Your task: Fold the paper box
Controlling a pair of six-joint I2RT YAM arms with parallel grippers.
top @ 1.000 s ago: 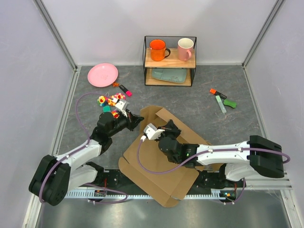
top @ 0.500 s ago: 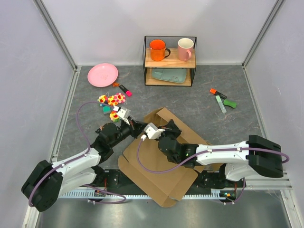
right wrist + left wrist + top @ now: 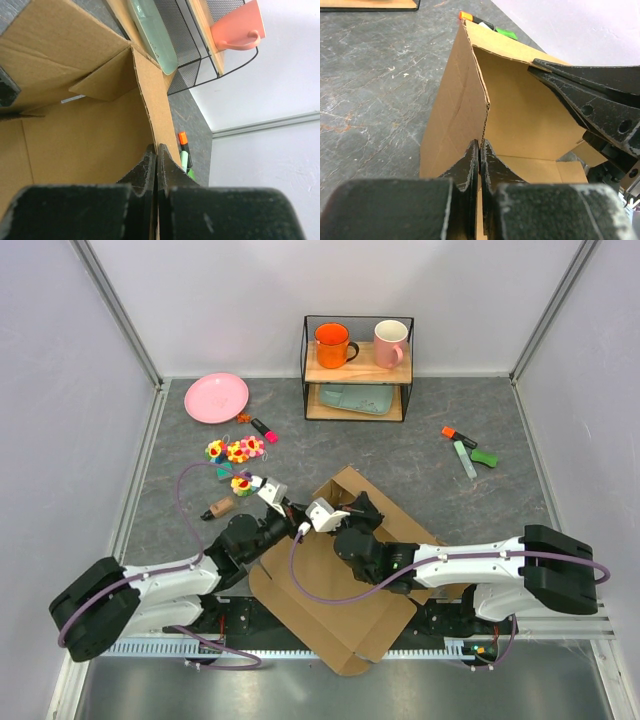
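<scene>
The paper box is plain brown cardboard lying part-raised in the middle of the table, with flat flaps spread toward the near edge. My left gripper is shut on the edge of an upright wall at the box's left side; the left wrist view shows its jaws pinching that corrugated edge of the paper box. My right gripper is shut on another raised wall just to the right. In the right wrist view it clamps the wall's rim of the paper box.
At the back, a black wire shelf holds an orange mug, a pink mug and a teal plate. A pink plate lies back left, flower toys and a marker near it. Highlighters lie right.
My left arm has swung right and nearer, carrying its pinched cardboard wall toward the right gripper and uncovering the flower toys. The right arm has hardly moved.
</scene>
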